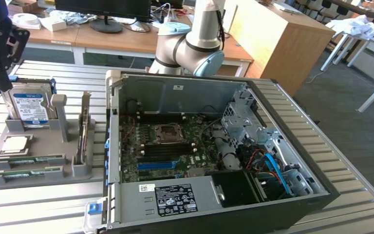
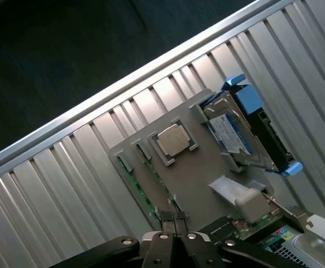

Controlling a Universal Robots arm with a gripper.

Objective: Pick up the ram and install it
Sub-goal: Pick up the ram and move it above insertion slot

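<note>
hovering near two ram sticks [image 1: 26, 160] and one hard drive [image 1: 31, 106], the gripper [image 2: 175, 220] is closed, empty.

The exterior view looked steeply down from high up onto the slatted metal desk [image 1: 37, 204], centred on the open black computer case [image 1: 174, 95], with the grey plastic parts tray [image 1: 44, 141] at its nine o'clock. The wrist view faced down past the gripper [image 2: 175, 218], close above that tray; both views shared it and the silver blue-labelled hard drive [image 1: 29, 106].

ram [image 1: 28, 160]: two narrow green sticks on edge in grey tray [image 1: 47, 145]
</note>
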